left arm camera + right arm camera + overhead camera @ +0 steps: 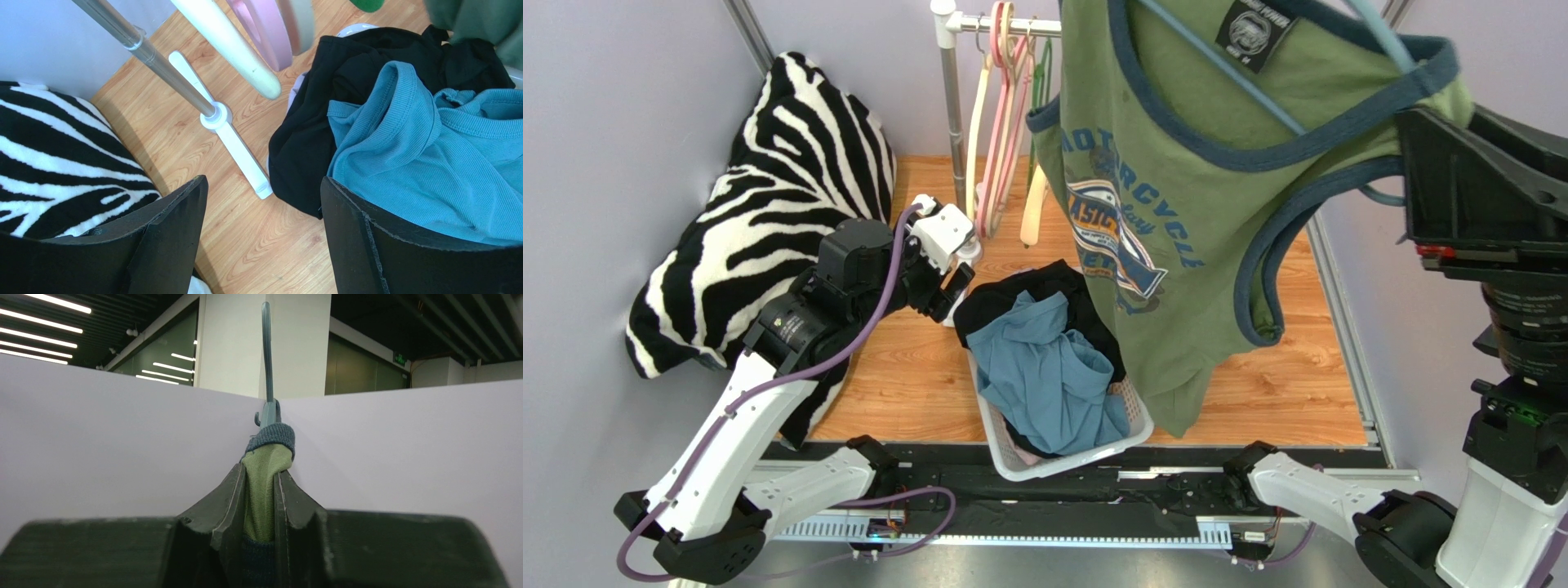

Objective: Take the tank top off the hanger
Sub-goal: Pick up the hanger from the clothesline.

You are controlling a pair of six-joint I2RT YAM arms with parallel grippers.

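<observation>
The green tank top, trimmed in dark blue with a printed chest, hangs high at the right on a blue-grey hanger. My right gripper is shut on its shoulder strap. Green cloth fills the gap between the jaws, and the hanger's hook rises straight above them. In the top view that gripper is a dark block at the strap's right end. My left gripper hovers low by the basket, open with nothing held between its fingers.
A white laundry basket holds a blue garment and a black one. A zebra-striped cushion lies at the left. The rack's pole carries several empty hangers, and its white foot lies on the floor.
</observation>
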